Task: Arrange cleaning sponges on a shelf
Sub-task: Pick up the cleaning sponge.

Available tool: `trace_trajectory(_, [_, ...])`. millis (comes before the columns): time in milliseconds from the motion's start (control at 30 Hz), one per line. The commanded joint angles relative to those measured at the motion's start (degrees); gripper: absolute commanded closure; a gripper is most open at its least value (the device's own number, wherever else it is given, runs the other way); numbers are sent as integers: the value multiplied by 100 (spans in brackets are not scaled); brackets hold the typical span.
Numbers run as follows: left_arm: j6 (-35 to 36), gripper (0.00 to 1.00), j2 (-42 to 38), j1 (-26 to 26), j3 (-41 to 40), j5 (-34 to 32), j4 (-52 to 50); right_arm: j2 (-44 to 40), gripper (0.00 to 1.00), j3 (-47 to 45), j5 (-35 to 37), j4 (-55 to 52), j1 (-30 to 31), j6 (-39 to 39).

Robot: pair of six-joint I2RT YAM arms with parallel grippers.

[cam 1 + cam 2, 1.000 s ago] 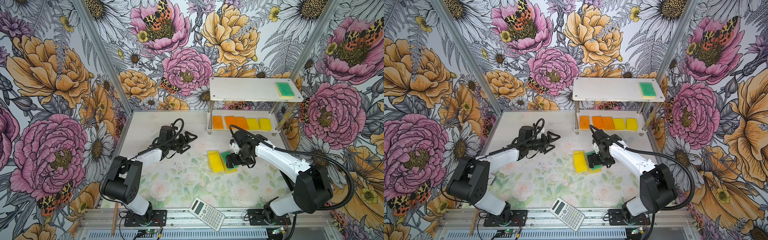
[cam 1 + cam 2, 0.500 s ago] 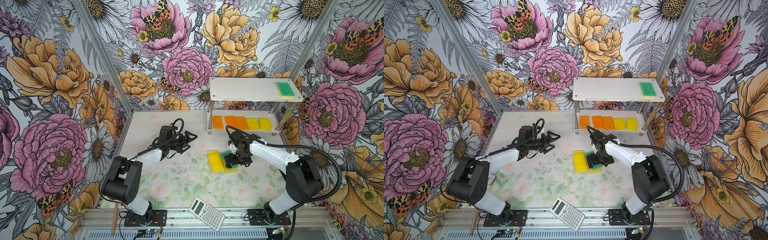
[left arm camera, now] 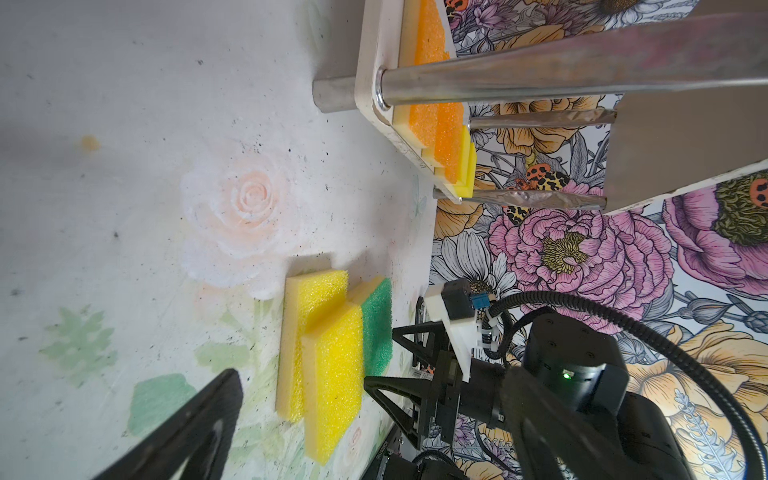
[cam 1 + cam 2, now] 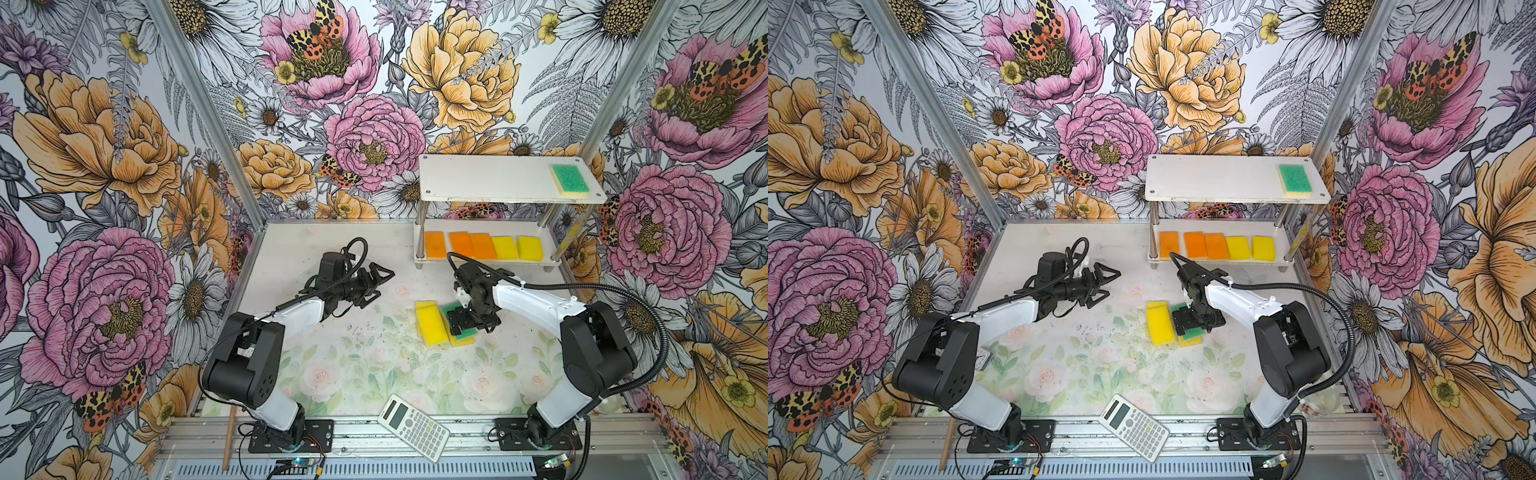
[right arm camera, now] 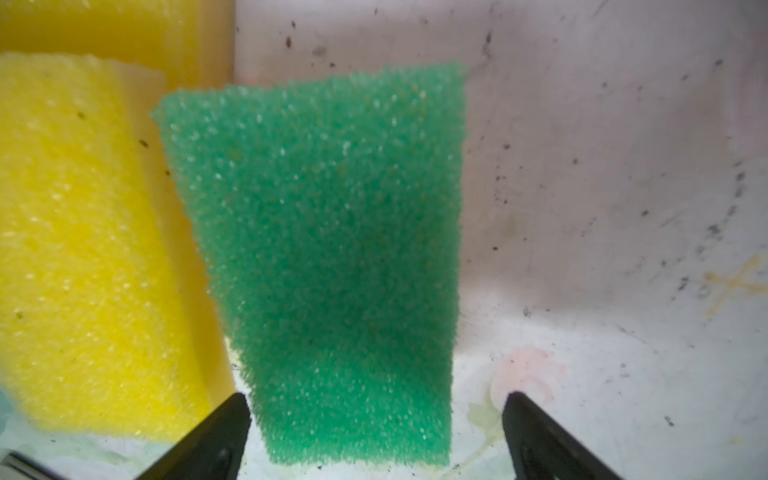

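The green sponge (image 5: 332, 228) lies flat on the table (image 4: 332, 365), green face up, directly under the right gripper (image 5: 374, 415). The jaws of this gripper are spread wide and hold nothing. They stand one on each long side of the sponge, near its end. So the long axis of the sponge runs straight away from the wrist, and a closing would press across the short width, which I judge is the correct way to take it.

In a top view the same axis goes from the front of the table toward the back, a little turned, parallel to the yellow sponges (image 4: 432, 328) just beside it on its left. One jaw stands in the narrow gap on that side, so it may catch a yellow one also.

The left gripper (image 4: 380, 284) is also spread and empty, well apart to the left, so the right arm is clearly the nearer. The shelf (image 4: 478, 178) stands beyond the sponge, at the back right. Its top board carries a second green sponge (image 4: 570, 179) at the right end.
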Motion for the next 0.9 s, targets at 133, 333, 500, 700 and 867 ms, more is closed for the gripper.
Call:
trace_trajectory(133, [24, 1, -154, 20, -103, -128, 53, 166, 5, 143, 163, 312, 57, 61])
trace_trajectory(333, [32, 1, -133, 38, -107, -119, 54, 255, 8, 138, 250, 396, 65, 46])
trace_trajectory(500, [32, 1, -109, 46, -96, -114, 54, 300, 12, 155, 308, 423, 74, 31])
trace_trajectory(700, [41, 1, -113, 43, -108, -104, 57, 326, 20, 131, 356, 451, 74, 44])
trace_trajectory(867, [41, 1, -122, 47, -135, -114, 54, 222, 28, 108, 449, 459, 74, 67])
